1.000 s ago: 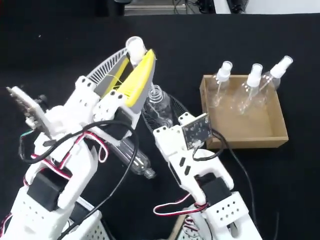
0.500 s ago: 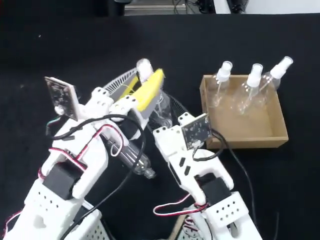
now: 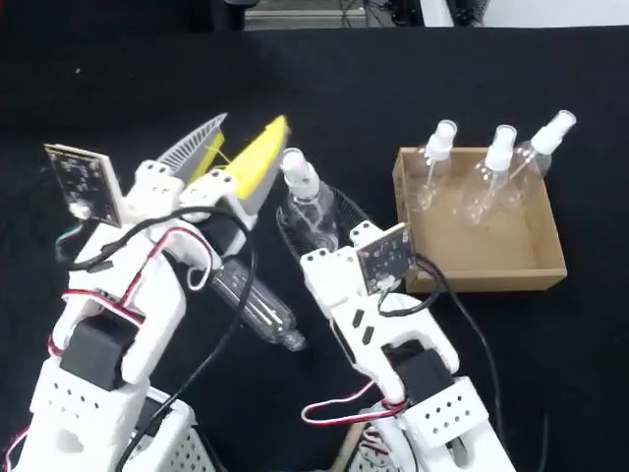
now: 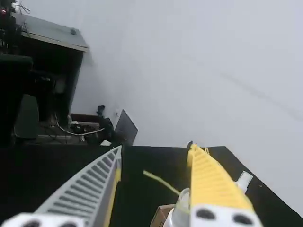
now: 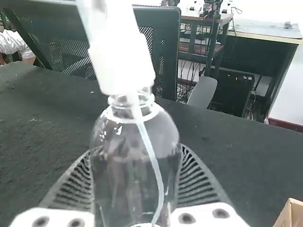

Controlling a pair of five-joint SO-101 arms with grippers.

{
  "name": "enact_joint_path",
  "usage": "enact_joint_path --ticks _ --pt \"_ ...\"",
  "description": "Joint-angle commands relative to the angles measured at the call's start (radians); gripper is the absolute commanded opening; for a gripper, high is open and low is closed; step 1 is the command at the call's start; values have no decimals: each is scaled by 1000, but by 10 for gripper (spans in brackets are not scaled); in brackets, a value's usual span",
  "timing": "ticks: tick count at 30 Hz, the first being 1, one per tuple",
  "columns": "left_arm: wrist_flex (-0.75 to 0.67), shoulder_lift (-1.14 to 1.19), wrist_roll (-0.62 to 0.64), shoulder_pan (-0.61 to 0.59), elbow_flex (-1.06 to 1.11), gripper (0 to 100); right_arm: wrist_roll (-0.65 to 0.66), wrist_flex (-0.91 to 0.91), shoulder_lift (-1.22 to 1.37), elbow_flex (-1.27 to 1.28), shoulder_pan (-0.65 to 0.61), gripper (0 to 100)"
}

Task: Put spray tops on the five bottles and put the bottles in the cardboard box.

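A clear bottle [image 3: 311, 208] stands upright with my right gripper [image 3: 313, 220] shut on its body. A white spray top [image 3: 296, 169] sits on its neck, slightly tilted. In the right wrist view the spray top [image 5: 118, 52] caps the bottle [image 5: 135, 170], its tube hanging inside, and the right gripper [image 5: 137, 152] has black fingers on both sides. My left gripper [image 3: 249, 124] is open and holds nothing, just left of that top. Its grey and yellow fingers spread apart in the left wrist view [image 4: 154, 151]. A second, uncapped bottle [image 3: 257, 303] lies on the table.
The cardboard box [image 3: 543, 267] sits at the right with three capped bottles [image 3: 486, 182] leaning against its far wall. White perforated parts of the arms show at the near edge. The black table stretches open behind the arms.
The left gripper brought the spray top down onto the held bottle, let go of it, opened and drew back to the left. The right arm stayed still.
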Motion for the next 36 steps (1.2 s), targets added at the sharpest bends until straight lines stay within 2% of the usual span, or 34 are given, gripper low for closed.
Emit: enact_joint_path --ticks 1,4,9,18,23,25,28,32,36 --pt "11 3 -14 -7 -68 209 0 -26 -36 -8 -3 10" --pt "9 3 -18 58 -38 209 0 -26 -36 -8 -3 10" --pt "8 18 -158 151 21 209 -2 -26 -36 -8 -3 10" --pt "18 18 -169 76 -171 209 -3 -26 -36 -8 -3 10" --pt "204 21 -167 7 -274 209 3 -15 -36 -8 14 10" --pt "238 26 -163 -42 -232 209 3 40 -38 -27 69 10" --pt "201 17 -160 -113 -93 209 -3 170 -59 -119 207 10" --pt "178 -12 -74 -163 73 209 8 427 -134 -321 358 10" --pt "176 -75 -28 -166 200 209 130 643 -196 -527 555 10"
